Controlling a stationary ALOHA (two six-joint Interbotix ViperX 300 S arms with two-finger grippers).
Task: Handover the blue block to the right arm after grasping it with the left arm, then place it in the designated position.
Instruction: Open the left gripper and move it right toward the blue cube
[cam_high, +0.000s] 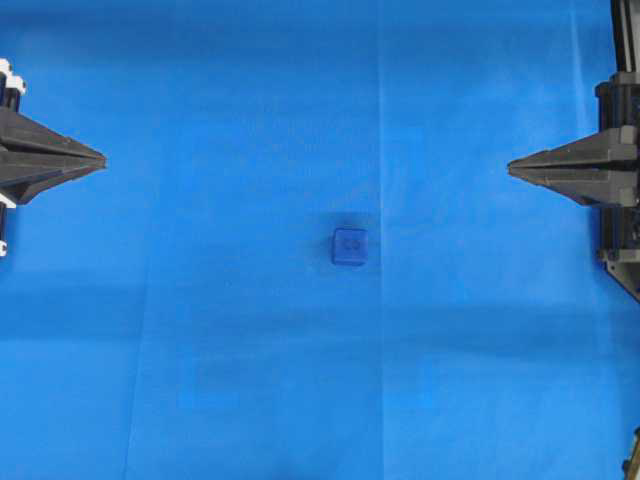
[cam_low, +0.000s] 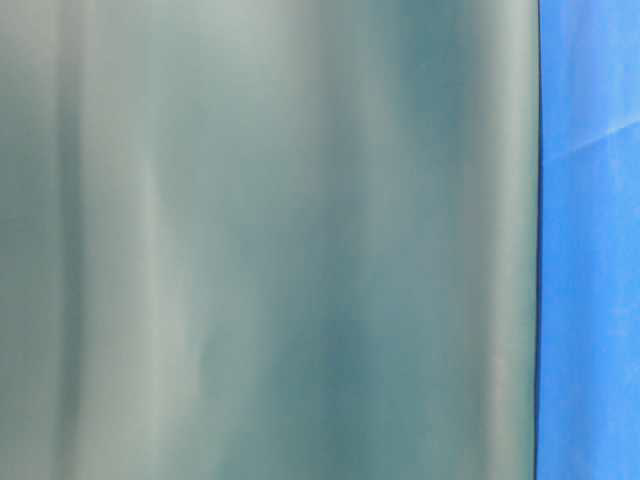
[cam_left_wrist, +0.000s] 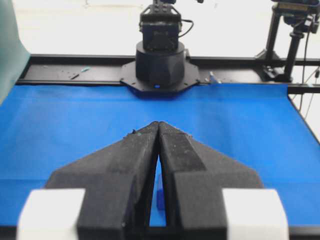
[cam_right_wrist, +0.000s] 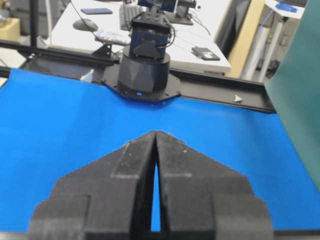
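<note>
- Overhead exterior: blue block (cam_high: 349, 246) flat on the blue cloth (cam_high: 200, 330), near its middle, well clear of every edge; marked face up, sides square to the cloth edges, no long axis.
- Untouched, probably awaiting the first grasp.
- Left gripper (cam_high: 100, 159) at the left edge, right gripper (cam_high: 512, 167) at the right edge: tips together, empty, seemingly parked.
</note>
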